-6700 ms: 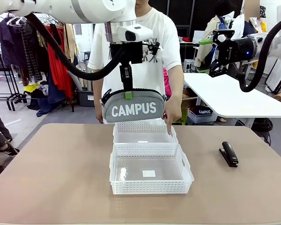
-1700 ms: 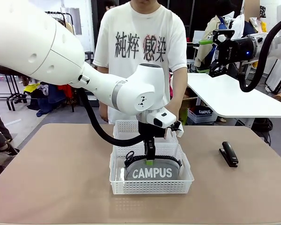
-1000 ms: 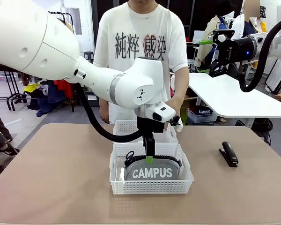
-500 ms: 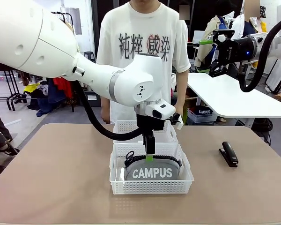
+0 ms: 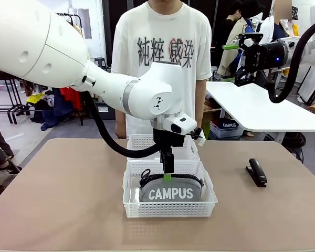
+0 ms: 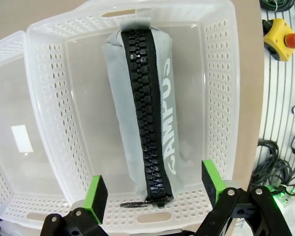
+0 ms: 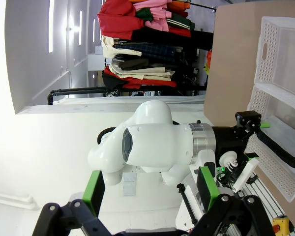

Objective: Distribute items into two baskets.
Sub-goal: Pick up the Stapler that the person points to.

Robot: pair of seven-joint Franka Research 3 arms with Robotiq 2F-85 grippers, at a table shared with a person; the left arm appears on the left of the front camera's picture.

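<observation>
One item placed | our left gripper (image 5: 168, 168), jaws spread, holds still just above grey fabric CAMPUS zip pouch (image 5: 170, 192) now lying in near white lattice plastic basket (image 5: 130, 206) | black stapler (image 5: 256, 172) on table (image 5: 68, 184) remains.

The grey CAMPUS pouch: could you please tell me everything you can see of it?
The pouch is grey fabric with white CAMPUS print on its side and a closed black zipper along its top, with the pull tab at one end. It stands zipper-up inside the near basket. The open left gripper hangs above, not holding it.
</observation>
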